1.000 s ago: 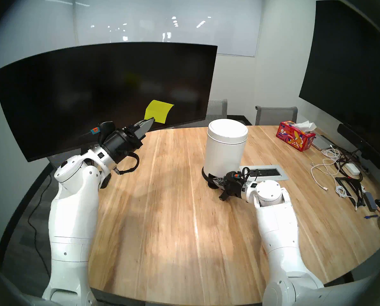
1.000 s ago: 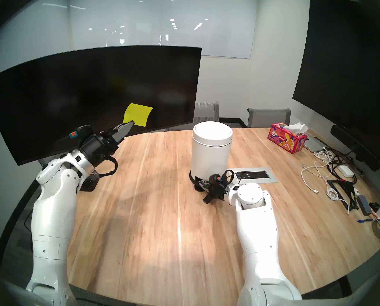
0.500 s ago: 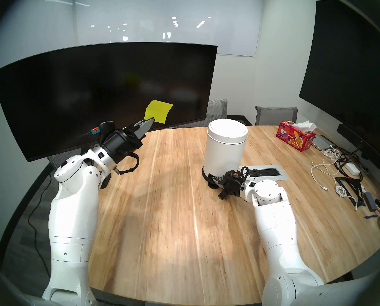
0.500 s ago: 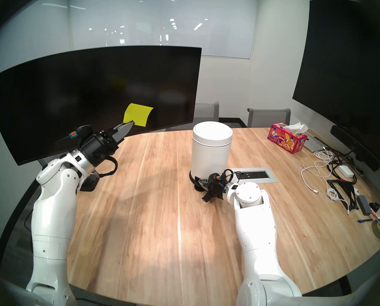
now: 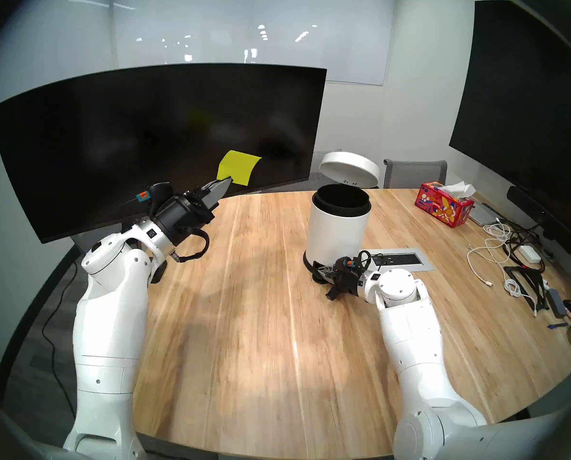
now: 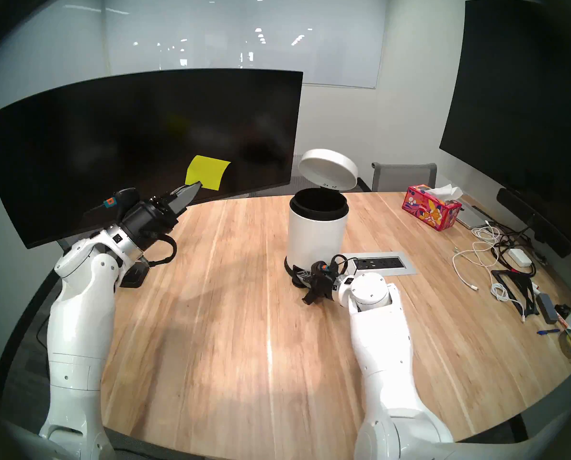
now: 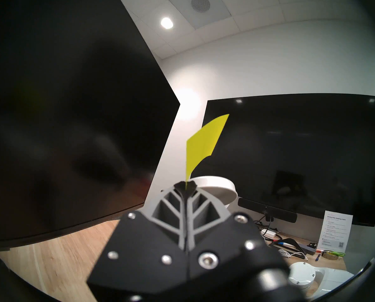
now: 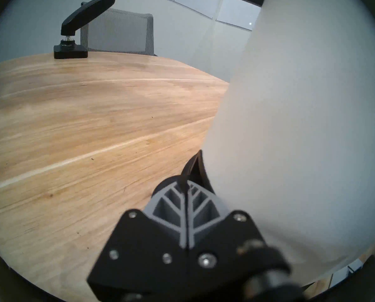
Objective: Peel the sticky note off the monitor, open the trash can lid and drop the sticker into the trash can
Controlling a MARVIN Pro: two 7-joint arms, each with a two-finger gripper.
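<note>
A rounded wooden table point(image 5: 244, 316) carries everything. The white bin point(image 5: 335, 232) stands upright right of centre, on its black base ring. Just behind its right side a grey power socket panel point(image 5: 398, 259) sits flush in the top. A red tissue box point(image 5: 445, 208) stands near the far right edge. Cables point(image 5: 496, 250), a white adapter point(image 5: 529, 254) and small items, too blurred to name, clutter the right side. The monitor's black stand base point(image 8: 70, 52) rests at the far left.

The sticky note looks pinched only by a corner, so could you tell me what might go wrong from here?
1. The sticky note is held by one corner in the left gripper; it could slip or flutter past the trash can.
2. The lid stays up only while the right gripper presses the pedal.
</note>
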